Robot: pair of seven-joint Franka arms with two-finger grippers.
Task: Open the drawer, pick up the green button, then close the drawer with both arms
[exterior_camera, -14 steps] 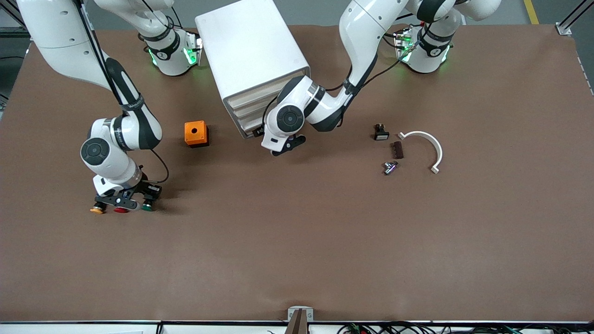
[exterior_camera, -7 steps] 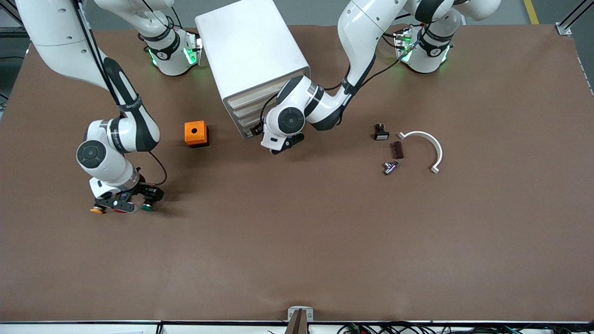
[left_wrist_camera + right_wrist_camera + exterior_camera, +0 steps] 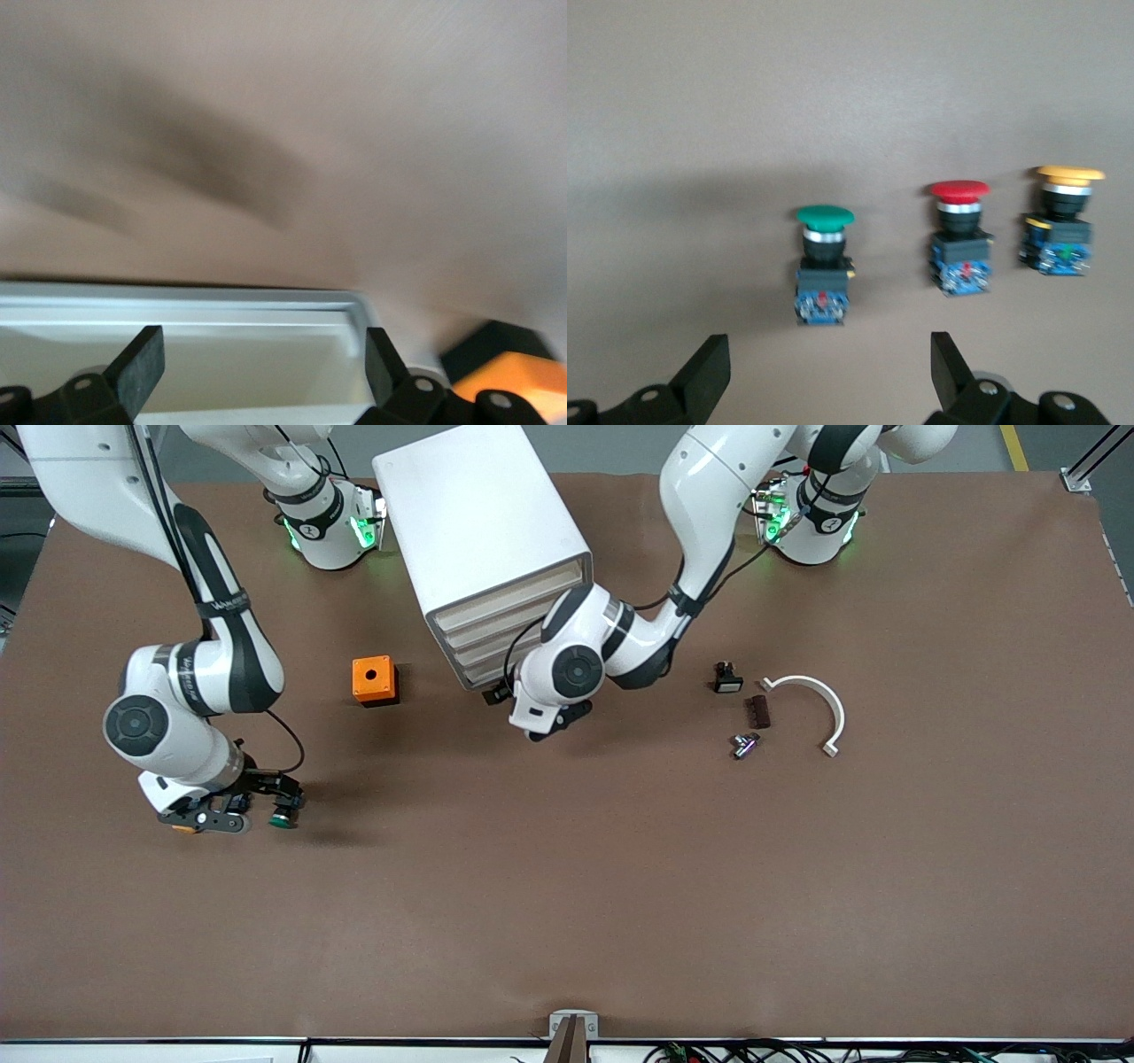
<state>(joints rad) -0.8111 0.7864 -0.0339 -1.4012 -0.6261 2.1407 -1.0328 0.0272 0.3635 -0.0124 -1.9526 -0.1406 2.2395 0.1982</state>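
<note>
With the round green-capped push button standing free at the front view's lower left, the right gripper hangs wide and empty over it, while the left gripper, jaws spread, faces the white drawer cabinet at top centre, likely to draw back from it next.

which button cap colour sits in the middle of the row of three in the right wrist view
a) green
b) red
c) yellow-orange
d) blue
b: in the right wrist view the red-capped button stands between the green-capped button and the yellow-orange-capped button.
</note>
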